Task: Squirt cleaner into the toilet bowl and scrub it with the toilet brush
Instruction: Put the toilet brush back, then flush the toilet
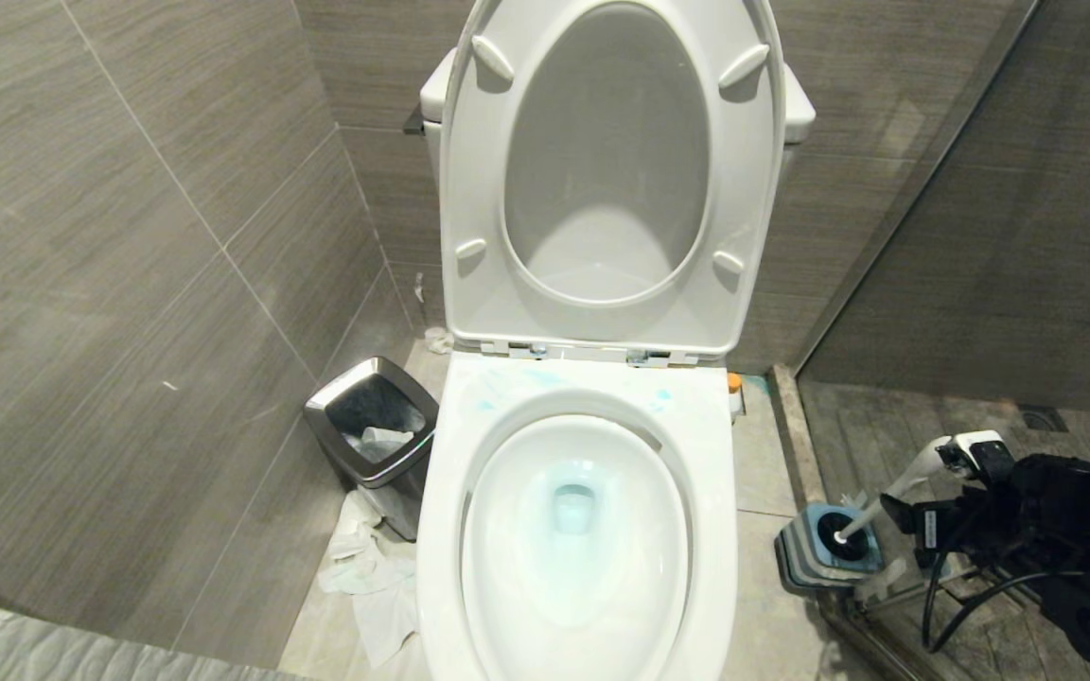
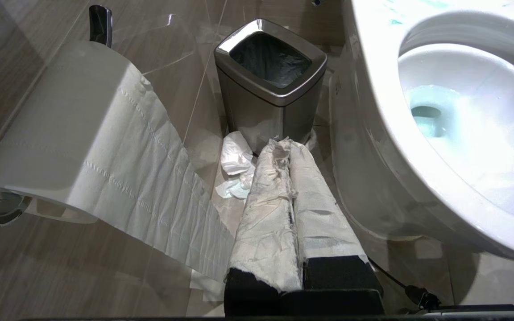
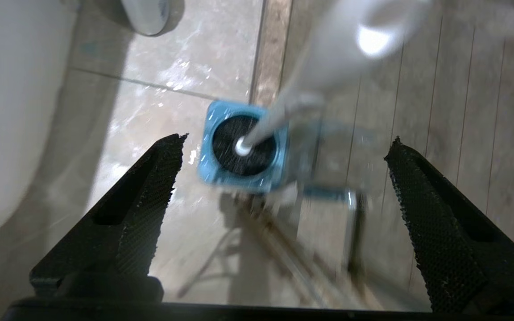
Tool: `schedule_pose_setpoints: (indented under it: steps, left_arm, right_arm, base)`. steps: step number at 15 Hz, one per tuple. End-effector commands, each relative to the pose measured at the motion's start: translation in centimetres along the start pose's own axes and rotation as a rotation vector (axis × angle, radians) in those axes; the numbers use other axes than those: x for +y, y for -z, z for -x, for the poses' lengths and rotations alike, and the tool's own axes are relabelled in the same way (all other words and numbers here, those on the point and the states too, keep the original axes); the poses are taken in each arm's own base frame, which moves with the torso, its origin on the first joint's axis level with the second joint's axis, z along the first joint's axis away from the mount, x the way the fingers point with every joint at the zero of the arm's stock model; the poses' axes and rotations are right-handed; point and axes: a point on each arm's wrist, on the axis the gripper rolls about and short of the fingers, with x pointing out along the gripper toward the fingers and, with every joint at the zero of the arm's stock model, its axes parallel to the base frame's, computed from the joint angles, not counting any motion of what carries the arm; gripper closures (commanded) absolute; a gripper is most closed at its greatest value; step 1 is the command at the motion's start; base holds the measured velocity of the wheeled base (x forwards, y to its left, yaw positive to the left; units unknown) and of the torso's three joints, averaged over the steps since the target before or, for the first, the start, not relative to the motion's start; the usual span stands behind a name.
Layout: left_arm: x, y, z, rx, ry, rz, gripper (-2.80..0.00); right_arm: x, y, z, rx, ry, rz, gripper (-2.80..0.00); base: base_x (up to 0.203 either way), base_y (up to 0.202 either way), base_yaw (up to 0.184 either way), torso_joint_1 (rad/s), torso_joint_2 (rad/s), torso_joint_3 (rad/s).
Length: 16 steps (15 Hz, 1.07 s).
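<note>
Toilet brush [image 1: 871,515] stands in its square blue holder [image 1: 815,558] on the floor to the right of the toilet bowl [image 1: 725,530], black bristle head down in the holder and the slim white handle leaning up and to the right toward the glass shower partition. Above it we see our right gripper [image 3: 283,178] with its two black textured fingers [image 3: 150,191] spread wide apart, the brush handle rising between them and neither finger touching it; in the head view this arm shows as dark hardware at the right edge, close to the handle's widened tip. The bowl sits with seat and lid [image 1: 611,180] raised against the tank. Pale turquoise cleaner [image 1: 573,501] tints the water at the drain, and blue smears mark the flat rim behind the opening. Our left gripper [image 2: 290,178] hangs low on the bowl's left side, its fingers pressed together and wrapped in white paper. Just ahead of it stands a small steel-rimmed bin [image 2: 270,84] with a black liner, crumpled tissue [image 2: 234,165] lying at its foot. A toilet paper roll [image 2: 60,129] on a wall holder trails a long strip down toward the floor.
</note>
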Motion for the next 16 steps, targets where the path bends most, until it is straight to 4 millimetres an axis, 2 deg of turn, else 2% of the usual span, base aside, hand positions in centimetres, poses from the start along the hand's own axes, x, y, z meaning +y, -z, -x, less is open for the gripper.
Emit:
schedule_pose_setpoints:
  steps: [1,5,6,9,13,16]
  left_arm:
    - [0.0,0.0,0.0,0.002,-0.001,0.000,0.00]
    - [0.0,0.0,0.0,0.002,-0.001,0.000,0.00]
    - [0.0,0.0,0.0,0.002,-0.001,0.000,0.00]
    - [0.0,0.0,0.0,0.002,-0.001,0.000,0.00]
    - [0.0,0.0,0.0,0.002,-0.001,0.000,0.00]
    - [0.0,0.0,0.0,0.002,-0.001,0.000,0.00]
  right_arm:
    - [-0.3,-1.3,3.9,-0.041,0.012,-0.023,-2.80]
    - [-0.3,-2.0,9.1,-0.092,-0.018,-0.036,-2.80]
    - [-0.1,-2.0,10.3,-0.105,-0.041,-0.034,0.00]
    - [-0.1,-2.6,12.4,-0.159,-0.058,-0.023,0.00]
    - [-0.4,-5.1,14.9,-0.320,-0.102,0.002,0.00]
    - [-0.3,-5.9,17.9,-0.354,-0.159,0.016,0.00]
  base:
    - [0.000,0.000,0.000,0.000,0.00,0.000]
    - [0.000,0.000,0.000,0.000,0.00,0.000]
    - [0.000,0.000,0.000,0.000,0.00,0.000]
    - [0.000,0.000,0.000,0.000,0.00,0.000]
    - [0.000,0.000,0.000,0.000,0.00,0.000]
    - [0.000,0.000,0.000,0.000,0.00,0.000]
